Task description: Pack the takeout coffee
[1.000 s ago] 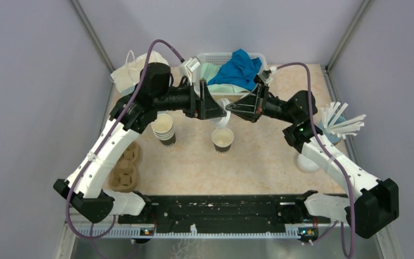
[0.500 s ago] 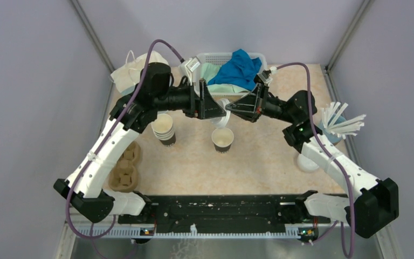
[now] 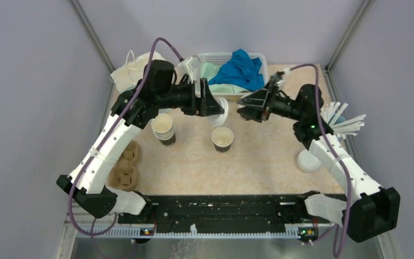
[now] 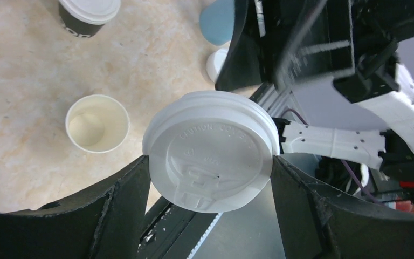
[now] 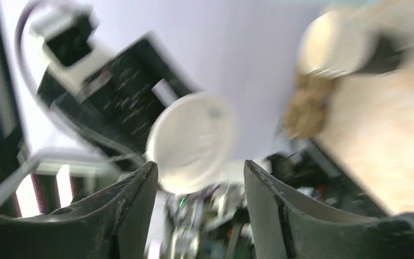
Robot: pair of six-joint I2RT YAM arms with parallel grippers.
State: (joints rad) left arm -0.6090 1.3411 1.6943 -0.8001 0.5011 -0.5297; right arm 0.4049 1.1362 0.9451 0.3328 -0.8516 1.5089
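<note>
A round white lid [image 4: 210,151] is clamped by its rim between my left gripper's [image 4: 209,162] fingers, held on edge in the air above the table [image 3: 259,156]. The overhead view shows that lid [image 3: 222,110] at the left gripper [image 3: 219,108], just behind an open paper cup [image 3: 222,139] with a cream inside. My right gripper [image 3: 243,106] hangs a short way right of the lid, open and empty. Its own blurred view has the lid [image 5: 191,143] beyond the right gripper [image 5: 199,166]. A stack of cups [image 3: 163,128] stands left of the open cup. A lidded cup [image 3: 307,161] stands at the right.
A brown pulp tray [image 3: 125,167] lies at the left edge. A light blue cup of white sticks [image 3: 338,123] stands at the right edge. A white basket [image 3: 210,58] with blue and green cloth sits at the back, a white bag [image 3: 132,73] to its left.
My right gripper has opened, let go of the lid and drawn back to the right. The left gripper keeps the lid and has barely moved.
</note>
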